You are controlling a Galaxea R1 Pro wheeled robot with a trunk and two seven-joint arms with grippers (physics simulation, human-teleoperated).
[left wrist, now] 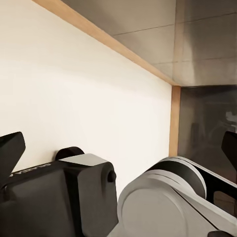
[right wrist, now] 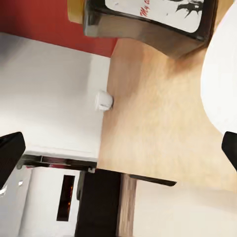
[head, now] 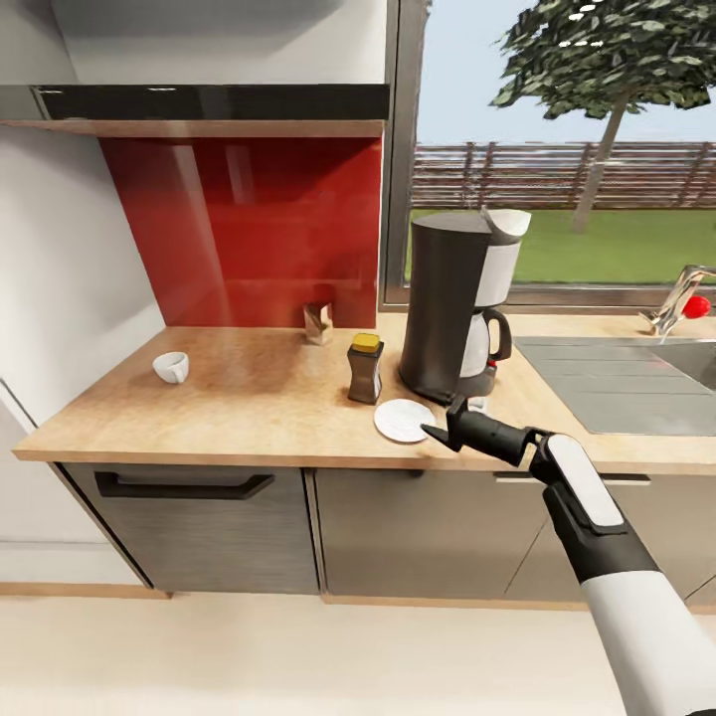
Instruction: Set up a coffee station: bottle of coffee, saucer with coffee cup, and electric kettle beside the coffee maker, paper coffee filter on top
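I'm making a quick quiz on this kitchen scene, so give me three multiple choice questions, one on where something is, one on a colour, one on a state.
1. Where is the saucer?
A. in the sink
B. on the countertop in front of the coffee maker
C. under the cup

2. What colour is the coffee bottle's lid?
A. yellow
B. blue
C. white

3. How is the right gripper?
A. shut on the cup
B. shut on the saucer
C. open, holding nothing

Answers:
1 B, it lies on the countertop before the coffee maker.
2 A, the coffee bottle has a yellow cap.
3 C, its fingers are spread beside the saucer; the cup stands far off.
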